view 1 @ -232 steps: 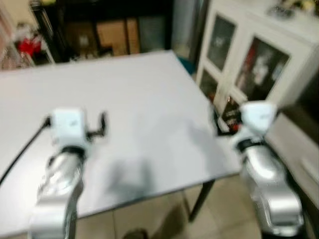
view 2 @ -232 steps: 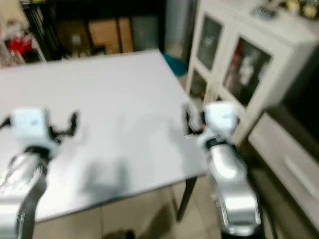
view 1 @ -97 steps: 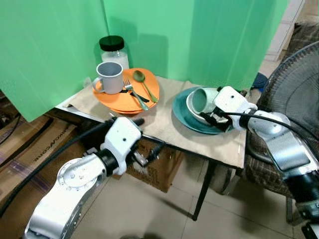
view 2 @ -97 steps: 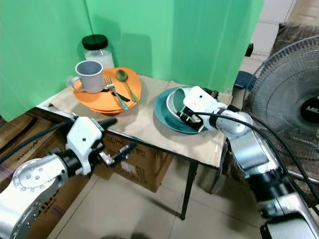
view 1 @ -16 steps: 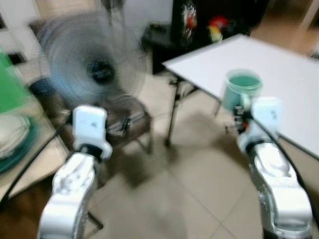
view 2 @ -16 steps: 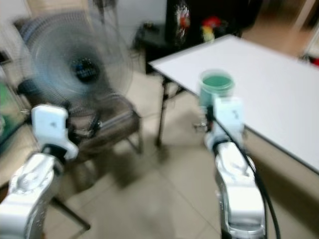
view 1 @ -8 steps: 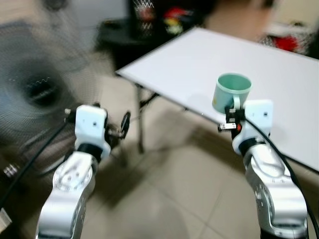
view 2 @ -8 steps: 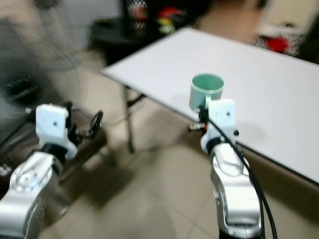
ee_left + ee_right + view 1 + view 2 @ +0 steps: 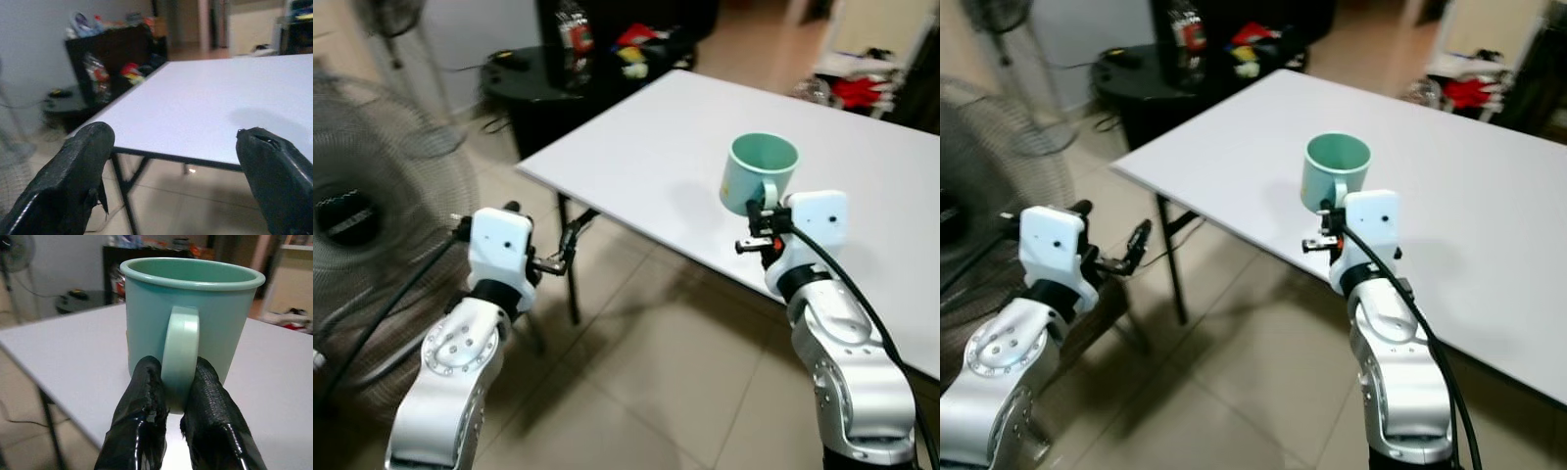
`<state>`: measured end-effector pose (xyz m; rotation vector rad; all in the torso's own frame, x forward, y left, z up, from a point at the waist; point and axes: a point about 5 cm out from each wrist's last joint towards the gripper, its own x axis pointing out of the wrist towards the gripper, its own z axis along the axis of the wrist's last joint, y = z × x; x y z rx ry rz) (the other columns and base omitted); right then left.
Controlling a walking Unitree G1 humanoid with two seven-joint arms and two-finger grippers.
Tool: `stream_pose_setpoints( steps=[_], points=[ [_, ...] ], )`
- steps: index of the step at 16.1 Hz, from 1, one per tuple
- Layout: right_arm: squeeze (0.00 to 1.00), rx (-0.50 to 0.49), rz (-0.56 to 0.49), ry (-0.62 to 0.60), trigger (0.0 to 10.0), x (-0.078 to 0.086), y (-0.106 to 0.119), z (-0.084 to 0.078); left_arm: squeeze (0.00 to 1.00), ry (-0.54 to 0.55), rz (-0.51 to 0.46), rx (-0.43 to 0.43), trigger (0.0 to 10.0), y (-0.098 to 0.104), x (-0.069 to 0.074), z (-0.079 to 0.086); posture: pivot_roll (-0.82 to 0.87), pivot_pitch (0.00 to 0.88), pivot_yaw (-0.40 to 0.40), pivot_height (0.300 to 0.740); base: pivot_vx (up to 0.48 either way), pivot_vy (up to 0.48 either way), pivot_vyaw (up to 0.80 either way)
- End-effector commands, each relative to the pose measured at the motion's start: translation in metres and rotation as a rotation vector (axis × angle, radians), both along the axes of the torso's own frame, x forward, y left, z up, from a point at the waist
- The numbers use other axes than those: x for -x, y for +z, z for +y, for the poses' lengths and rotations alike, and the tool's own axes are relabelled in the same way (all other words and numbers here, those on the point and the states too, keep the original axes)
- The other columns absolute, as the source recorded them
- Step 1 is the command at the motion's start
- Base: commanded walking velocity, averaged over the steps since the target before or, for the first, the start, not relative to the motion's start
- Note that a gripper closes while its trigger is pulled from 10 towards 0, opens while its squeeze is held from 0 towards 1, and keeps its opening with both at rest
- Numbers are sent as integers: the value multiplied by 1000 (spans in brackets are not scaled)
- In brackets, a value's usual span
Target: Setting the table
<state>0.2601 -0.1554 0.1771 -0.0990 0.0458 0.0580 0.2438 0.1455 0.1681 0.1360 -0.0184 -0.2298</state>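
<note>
Mug (image 9: 191, 318), pale green and upright, is pinched by its handle in the right gripper (image 9: 176, 401) above the white table (image 9: 646, 147); it appears empty. Left gripper (image 9: 176, 166) hangs open beside the table.

Soft indoor light — slight blur

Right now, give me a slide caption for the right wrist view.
Right claw pinching the handle of an upright mint-green mug above the white table.
</note>
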Motion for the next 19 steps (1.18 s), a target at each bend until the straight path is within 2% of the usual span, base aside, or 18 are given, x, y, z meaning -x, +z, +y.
stream_pose_setpoints(
  steps=[1, 7, 11, 19],
  points=[
    [0, -6, -22, -3, 10000, -2, 3, -2, 0, -7, -7, -18, 10000, 2, 0, 0, 11, 0, 15, 740, 352, 0, 0],
    [0, 5, -23, -15, 10000, -3, 1, -7, 0, -33, 4, -26, 10000, -2, 3, -3, 14, 0, 10, 740, 354, 0, 0],
    [0, 1, -34, 2, 10000, -7, -1, -5, 0, -39, 10, -33, 10000, -5, 2, -3, 20, 0, 2, 740, 349, 0, 0],
    [0, 0, -45, 43, 10000, -23, -5, 1, 0, -84, 7, -46, 10000, -6, -4, -6, 29, 0, 16, 740, 350, 0, 0]
  ],
)
